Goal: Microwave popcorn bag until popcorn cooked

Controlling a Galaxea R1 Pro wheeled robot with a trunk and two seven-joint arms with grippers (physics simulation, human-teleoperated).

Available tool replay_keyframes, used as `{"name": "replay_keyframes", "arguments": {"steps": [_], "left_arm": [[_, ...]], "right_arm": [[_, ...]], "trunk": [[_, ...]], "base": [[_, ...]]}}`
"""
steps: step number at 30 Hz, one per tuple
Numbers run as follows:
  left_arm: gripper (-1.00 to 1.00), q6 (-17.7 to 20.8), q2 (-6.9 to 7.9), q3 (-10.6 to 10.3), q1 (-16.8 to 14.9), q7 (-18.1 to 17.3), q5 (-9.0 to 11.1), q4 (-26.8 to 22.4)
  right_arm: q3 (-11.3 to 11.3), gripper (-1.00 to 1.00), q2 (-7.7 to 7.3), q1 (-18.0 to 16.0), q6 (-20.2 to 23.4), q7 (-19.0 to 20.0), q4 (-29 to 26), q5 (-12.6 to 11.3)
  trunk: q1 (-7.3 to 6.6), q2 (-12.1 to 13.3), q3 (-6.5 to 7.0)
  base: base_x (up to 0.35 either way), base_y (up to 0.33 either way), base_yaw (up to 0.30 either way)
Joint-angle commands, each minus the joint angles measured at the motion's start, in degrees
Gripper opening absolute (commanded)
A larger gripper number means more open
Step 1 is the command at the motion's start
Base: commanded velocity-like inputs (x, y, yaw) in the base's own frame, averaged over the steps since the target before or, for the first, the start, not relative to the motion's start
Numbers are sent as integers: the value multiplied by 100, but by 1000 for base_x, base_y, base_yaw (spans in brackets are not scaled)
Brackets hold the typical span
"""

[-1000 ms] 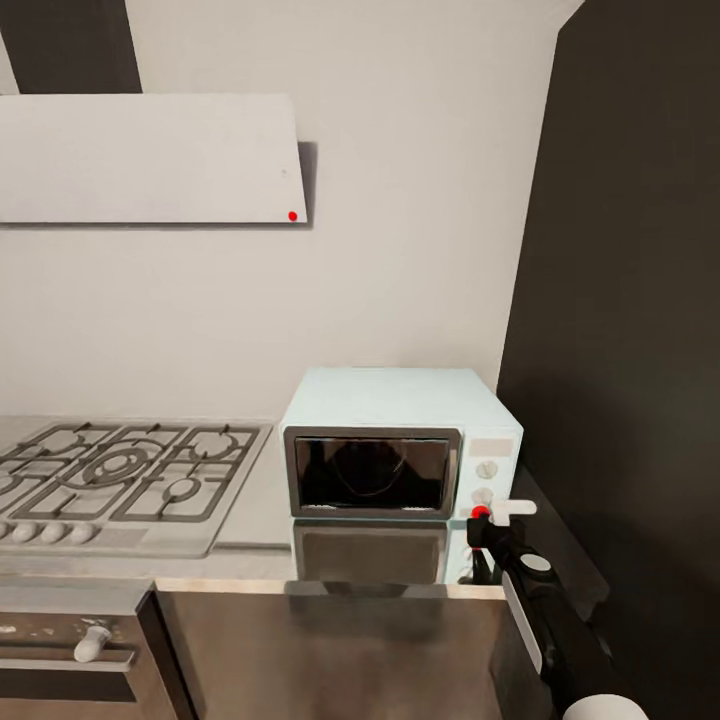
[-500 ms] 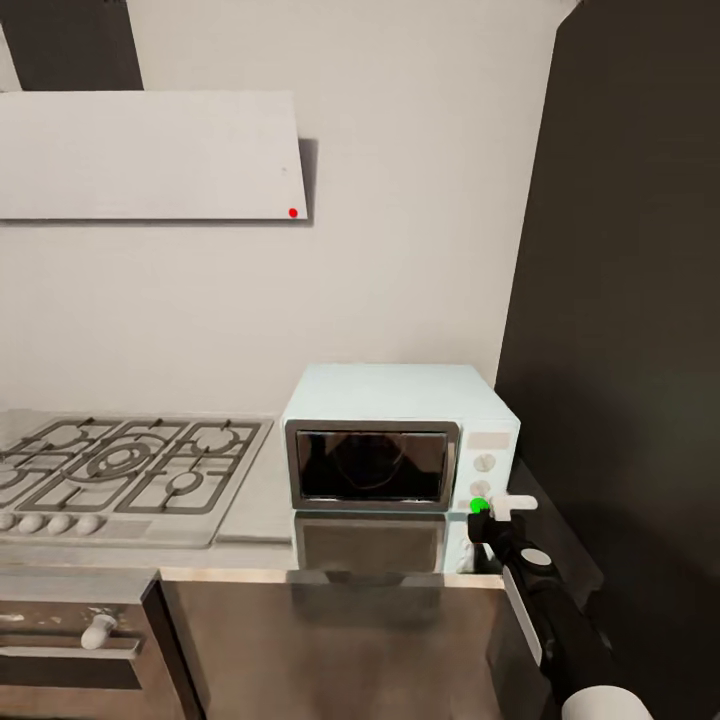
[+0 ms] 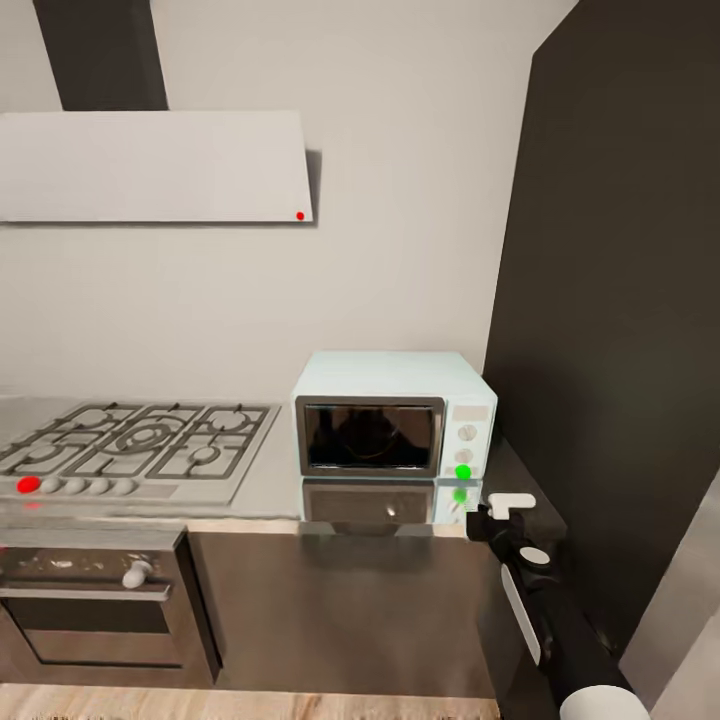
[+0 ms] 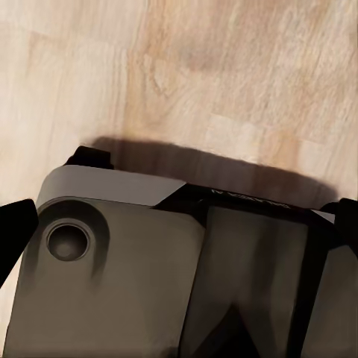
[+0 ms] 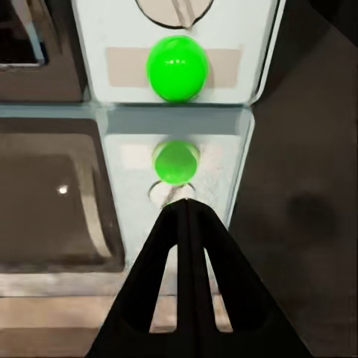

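The microwave [image 3: 395, 412] has a smooth, pale mint shell that looks like painted metal or plastic, and its door is dark glossy glass. The steel-like desk [image 3: 270, 480] under it is polished enough to mirror the door and the green dot [image 3: 463, 471]. The hob [image 3: 140, 445] carries matt grey grates. The right tool [image 5: 186, 224] is matt black, its fingers pressed together. The floor [image 4: 224, 74] shows pale wood grain with a low sheen.
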Motion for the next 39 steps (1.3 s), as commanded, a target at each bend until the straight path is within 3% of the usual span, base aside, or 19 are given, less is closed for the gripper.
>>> {"name": "replay_keyframes", "arguments": {"steps": [1,17,19,22,26,27,28,29,31,33,37,39], "left_arm": [[100,-16,-1,-49,-4,9,48,3],[100,-16,-1,-40,-4,9,48,3],[100,-16,-1,-40,-4,9,48,3],[100,-16,9,-40,-4,9,48,3],[100,-17,16,-40,-4,9,56,3],[100,-19,16,-40,-4,9,56,3],[100,-21,16,-40,-4,9,62,3],[100,-19,16,-40,-4,9,62,3],[100,-23,16,-40,-4,9,59,3],[100,-23,16,-40,-4,9,63,3],[100,-20,42,-40,-4,9,65,3],[100,-17,57,-40,-4,9,65,1]], "right_arm": [[-10,-100,6,-3,39,18,-10,55],[-42,-100,13,4,29,65,152,-11],[-49,-100,3,5,23,24,512,-15],[-58,-100,-38,5,-197,-12,1472,-8],[-55,-100,-130,6,-1332,-89,3807,202],[-49,-100,-228,6,-1570,-107,4318,254],[-45,-100,-359,6,-1965,-133,5209,290],[-42,-100,-455,16,-2170,-141,5646,292],[-38,-100,-642,28,-2423,-147,5968,303],[-42,-100,-723,647,-2507,-155,6069,289],[-43,-100,-687,1571,-2541,-165,6088,276],[-53,-100,-672,1807,-2555,-166,6091,251]], "trunk": [[-3,-6,-8],[-3,-6,-8],[-3,-6,-8],[-3,-6,-8],[-3,-6,-8],[-3,-6,-8],[-3,-6,-8],[-3,-6,-8],[-3,-6,-8],[-3,-6,-8],[-3,-6,-8],[-3,-6,-8]], "base": [[-313,0,0],[-313,0,0],[-311,0,0],[-123,0,0],[-12,0,0],[-2,0,0],[0,0,0],[0,0,0],[0,0,0],[0,0,0],[0,0,0],[0,0,0]]}}
